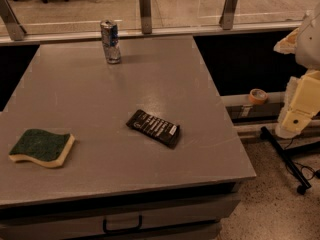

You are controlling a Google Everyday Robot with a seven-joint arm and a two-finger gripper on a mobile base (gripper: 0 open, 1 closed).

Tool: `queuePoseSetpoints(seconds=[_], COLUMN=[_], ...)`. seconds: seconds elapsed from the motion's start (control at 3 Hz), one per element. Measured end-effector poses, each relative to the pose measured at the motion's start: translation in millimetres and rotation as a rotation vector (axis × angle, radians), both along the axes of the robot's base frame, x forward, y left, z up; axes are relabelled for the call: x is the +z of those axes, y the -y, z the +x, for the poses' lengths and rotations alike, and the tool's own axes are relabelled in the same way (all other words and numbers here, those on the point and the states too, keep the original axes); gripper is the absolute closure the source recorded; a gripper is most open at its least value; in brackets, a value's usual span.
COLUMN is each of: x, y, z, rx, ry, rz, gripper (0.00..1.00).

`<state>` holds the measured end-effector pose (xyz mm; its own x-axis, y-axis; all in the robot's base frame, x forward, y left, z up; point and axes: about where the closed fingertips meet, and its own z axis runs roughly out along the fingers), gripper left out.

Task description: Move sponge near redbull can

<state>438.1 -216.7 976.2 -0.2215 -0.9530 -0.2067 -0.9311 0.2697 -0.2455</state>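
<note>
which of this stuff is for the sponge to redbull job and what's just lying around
For the job: sponge, front left of the table; redbull can, upright near the far edge; claw, off the table to the right.
Just lying about: black packet, mid-table; tape roll, beyond the table's right side.

Sponge [41, 147] front-left — can [110, 41] behind — jaws right

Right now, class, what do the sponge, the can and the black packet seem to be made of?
Sponge: soft pale yellow foam, rough dark green scouring top. Redbull can: likely metal, shiny silver with blue panels. Black packet: probably plastic film, slight sheen. Pincer sits right, off the table.
</note>
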Motion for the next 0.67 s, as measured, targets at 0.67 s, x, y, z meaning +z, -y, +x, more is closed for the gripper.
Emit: queuePoseSetpoints(seconds=[0.67], x=[2], y=[-11], z=[0], rx=[-0.015], ry=[0.006], rz=[0.083], gripper=[0.00])
